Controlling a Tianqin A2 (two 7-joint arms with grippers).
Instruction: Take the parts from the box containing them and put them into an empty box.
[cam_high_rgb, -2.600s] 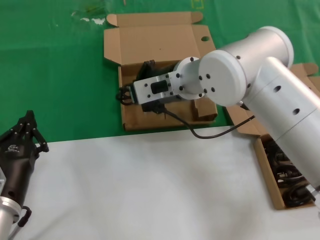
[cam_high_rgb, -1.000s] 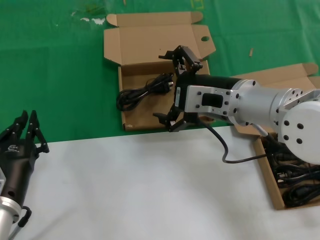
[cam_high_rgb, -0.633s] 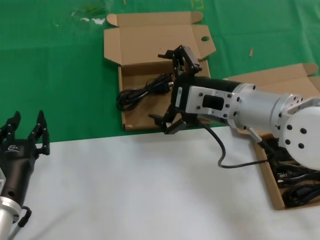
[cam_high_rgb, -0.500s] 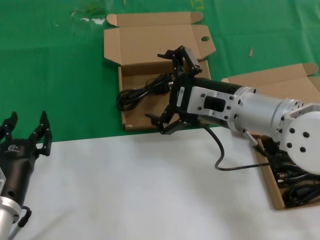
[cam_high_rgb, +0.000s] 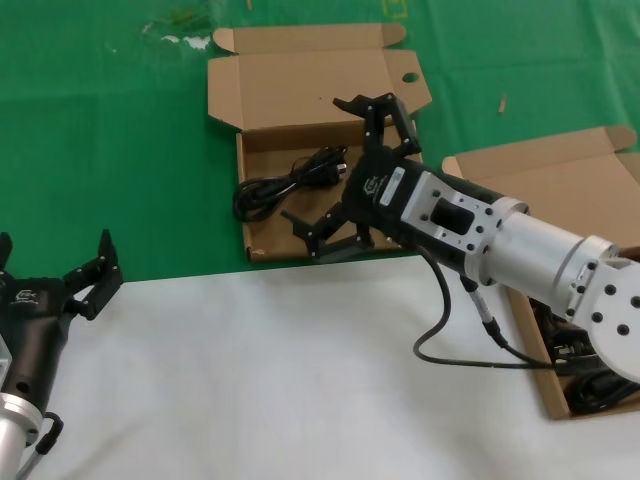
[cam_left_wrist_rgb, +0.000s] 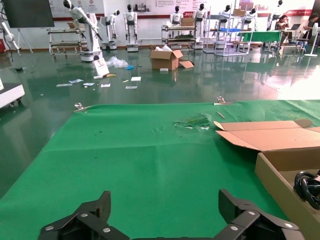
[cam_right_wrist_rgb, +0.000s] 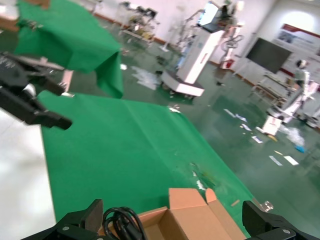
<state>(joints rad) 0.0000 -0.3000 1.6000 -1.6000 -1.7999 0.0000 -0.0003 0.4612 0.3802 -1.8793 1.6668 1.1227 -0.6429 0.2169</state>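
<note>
Since the release a few seconds earlier, my right gripper (cam_high_rgb: 352, 170) had swung clear with its black fingers spread and holding nothing, hovering over the flat brown cardboard box with a round hole in its lid flap (cam_high_rgb: 300, 80). One black coiled power cable (cam_high_rgb: 285, 185) lay in that far box, its loop draped over the left wall; by my judgement one transfer was complete. The remaining black cables (cam_high_rgb: 585, 365) sat in the plain-lidded cardboard box (cam_high_rgb: 545, 175) at near right. My left gripper (cam_high_rgb: 50, 290) had opened wide at near left, idle. Only the head view showed both boxes; the right wrist view showed the delivered coil (cam_right_wrist_rgb: 122, 222) between my fingers.
</note>
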